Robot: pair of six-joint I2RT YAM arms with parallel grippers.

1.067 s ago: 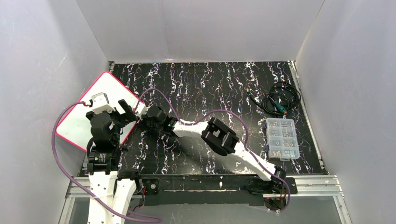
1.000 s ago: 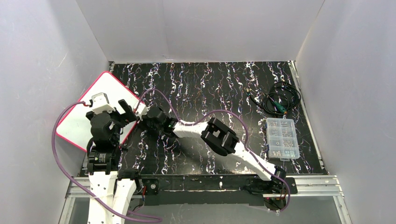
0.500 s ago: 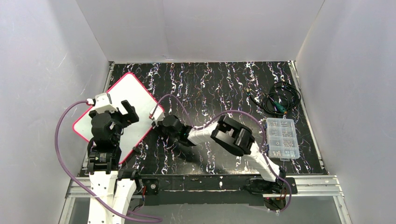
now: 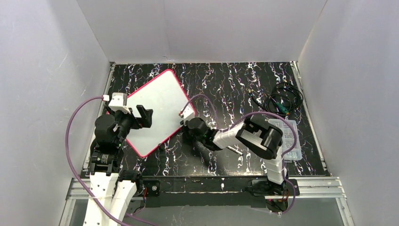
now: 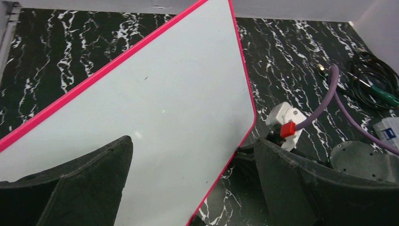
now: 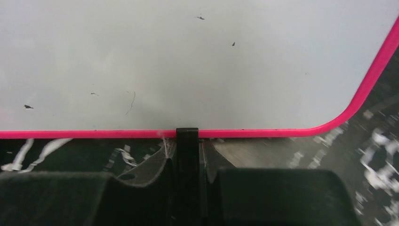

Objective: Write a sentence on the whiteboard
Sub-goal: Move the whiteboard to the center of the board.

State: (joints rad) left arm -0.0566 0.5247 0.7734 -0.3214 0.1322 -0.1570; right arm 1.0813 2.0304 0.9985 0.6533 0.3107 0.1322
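Pink-red framing on the near edge of the whiteboard (image 6: 188,61) is pinched between the closed fingers of the right tool (image 6: 187,134), close to a rounded corner. Ahead of that tool the white surface is spread out, and a few dark specks are seen on it. The left tool (image 5: 193,143) is held wide open and grips nothing, one finger over the board and the other past its pink edge. The board is set diagonally over the black marbled desk (image 4: 226,84). Well to the right of the right tool, a coiled cable (image 4: 282,101) and a clear parts box (image 4: 291,153) are seen.
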